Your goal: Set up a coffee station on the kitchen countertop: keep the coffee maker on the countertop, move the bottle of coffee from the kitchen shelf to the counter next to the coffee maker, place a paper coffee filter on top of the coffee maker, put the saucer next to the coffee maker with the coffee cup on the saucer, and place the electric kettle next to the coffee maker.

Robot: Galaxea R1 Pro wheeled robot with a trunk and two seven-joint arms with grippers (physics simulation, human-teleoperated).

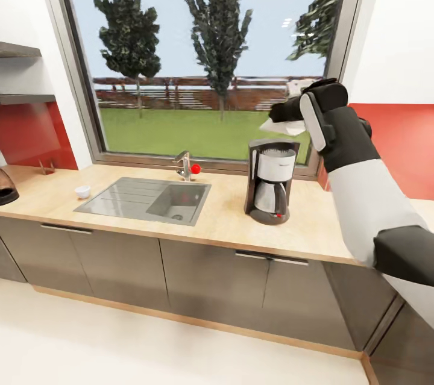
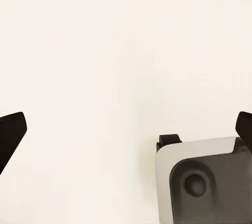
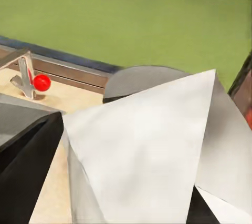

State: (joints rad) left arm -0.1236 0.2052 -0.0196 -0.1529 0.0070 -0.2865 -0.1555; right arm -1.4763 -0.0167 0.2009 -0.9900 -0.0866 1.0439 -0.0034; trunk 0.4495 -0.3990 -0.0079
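Head view, going left to right from the coffee maker (image 1: 272, 181): far to its left, at the worktop (image 1: 229, 216) end, a dark round thing (image 1: 7, 187) peeks in; I cannot tell what it is. A small white cup (image 1: 82, 192) sits closer, on the far side of the sink (image 1: 147, 199) from the coffee maker. The tap (image 1: 184, 165) stands just behind the sink. The coffee maker itself stands on the worktop, so that job looks done.

Just above the coffee maker, the right fingers (image 1: 283, 114) are well apart, with the white paper filter (image 1: 282, 126) between them. In the right wrist view the filter (image 3: 142, 150) hangs over the grey top of the coffee maker (image 3: 137, 80). It is not resting there yet, I think.

No bottle, saucer or kettle stands beside the coffee maker, so those jobs seem left to do.

Left wrist view: the left fingers (image 2: 126, 129) are spread wide and hold nothing.
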